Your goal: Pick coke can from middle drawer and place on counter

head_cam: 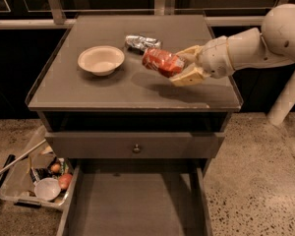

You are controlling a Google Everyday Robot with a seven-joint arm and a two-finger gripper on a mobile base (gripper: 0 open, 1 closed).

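Note:
My gripper [183, 67] is shut on the red coke can [161, 62] and holds it tilted on its side a little above the middle of the grey counter [113, 90]. The can hangs just in front of the crumpled silver can [141, 43]. The arm reaches in from the right. Below, the middle drawer [135, 200] is pulled open, and its bare grey floor shows nothing on it.
A cream bowl [101, 59] sits on the counter's left part. The upper drawer front with a small round knob [136, 148] is closed. A clear bin of odds and ends [37, 177] stands on the floor at lower left.

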